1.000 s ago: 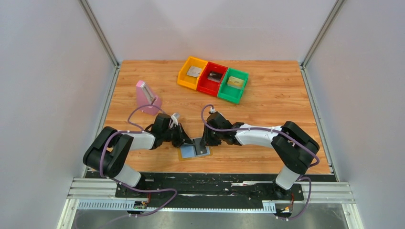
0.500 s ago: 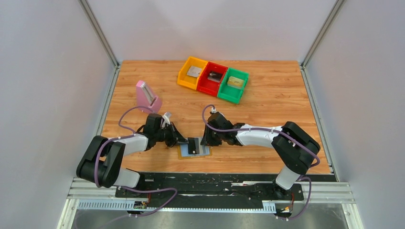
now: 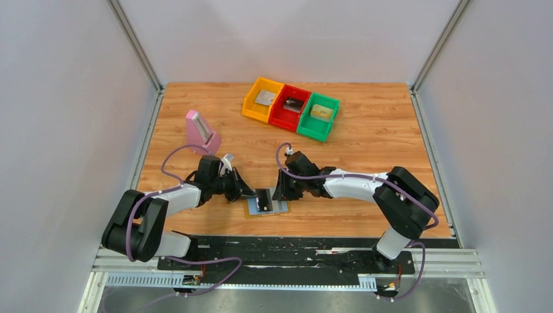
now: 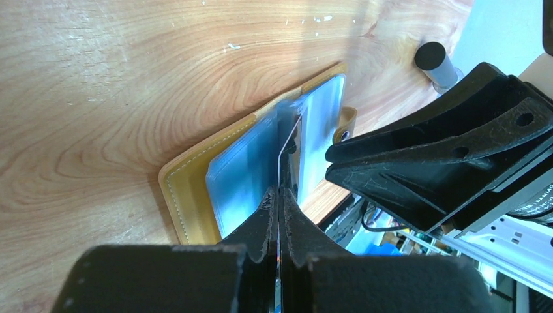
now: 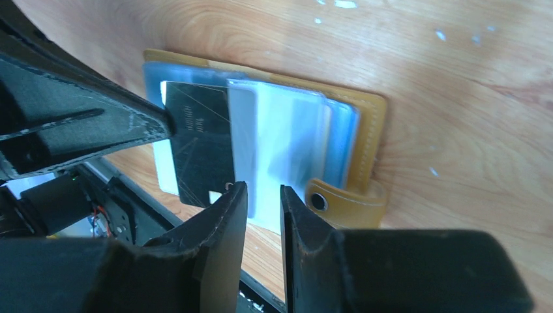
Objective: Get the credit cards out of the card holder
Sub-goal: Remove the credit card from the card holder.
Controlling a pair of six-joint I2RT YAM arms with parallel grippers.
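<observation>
Dark grey card [image 5: 199, 147] sits pinched edge-on in our left gripper [image 4: 279, 195], still sleeved in the card holder [image 3: 250, 210] at lower centre; our right gripper [image 5: 263, 195], jaws narrow, seems to steady its edge, though we cannot tell whether it grips anything

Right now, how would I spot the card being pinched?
At the wooden table's near edge lies the open mustard card holder. Held in the left gripper, the card is still inside the sleeves: dark grey, where they are pale blue.

Black-jointed white arms [image 3: 184, 194], looping purple cables [image 3: 278, 158]
</observation>
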